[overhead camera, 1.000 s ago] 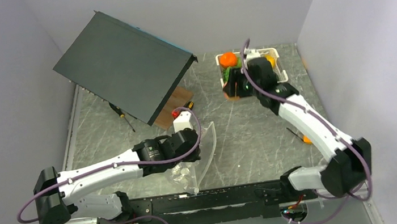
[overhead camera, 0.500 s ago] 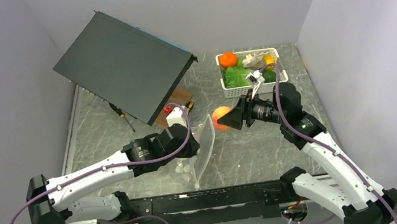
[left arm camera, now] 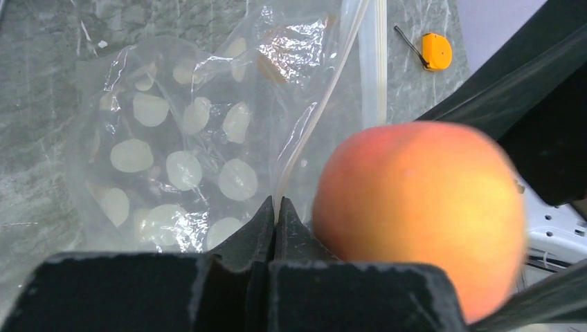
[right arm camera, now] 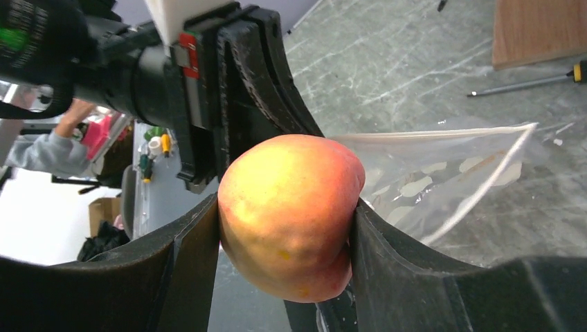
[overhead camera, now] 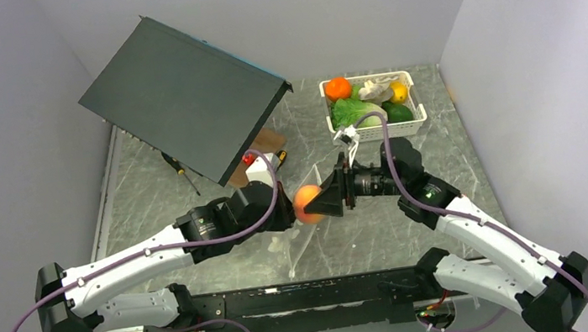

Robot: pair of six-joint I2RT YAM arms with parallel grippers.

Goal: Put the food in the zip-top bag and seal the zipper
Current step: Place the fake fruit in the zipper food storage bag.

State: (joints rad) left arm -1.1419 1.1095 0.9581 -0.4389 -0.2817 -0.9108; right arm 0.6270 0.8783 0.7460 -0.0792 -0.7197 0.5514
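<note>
My right gripper (overhead camera: 310, 204) is shut on a pink-orange peach (overhead camera: 305, 203), held off the table at mid-table. The peach fills the right wrist view (right arm camera: 291, 211) between both fingers. My left gripper (overhead camera: 284, 215) is shut on one edge of the clear zip-top bag (overhead camera: 310, 242) with white dots and holds its mouth up. In the left wrist view the jaws (left arm camera: 275, 207) pinch the bag's edge, the bag (left arm camera: 180, 159) lies behind, the whitish zipper strip (left arm camera: 370, 62) runs up, and the peach (left arm camera: 422, 207) is just to the right of the jaws at the mouth. The rest of the food stays in the white basket (overhead camera: 375, 131): an orange (overhead camera: 338, 88), green pieces (overhead camera: 347, 112), a yellow fruit (overhead camera: 399, 94) and a pale beige one (overhead camera: 374, 87).
A large dark slab (overhead camera: 180, 95) leans at the back left over a wooden board. A screwdriver (overhead camera: 181, 170) lies by it, a red and white object (overhead camera: 255, 167) near my left wrist. An orange tape measure (left arm camera: 437, 52) lies on the table. Grey walls close in on both sides.
My right gripper lifted the peach from the basket and carried it left to the bag's mouth. My left gripper rose slightly, still holding the bag's edge up.
</note>
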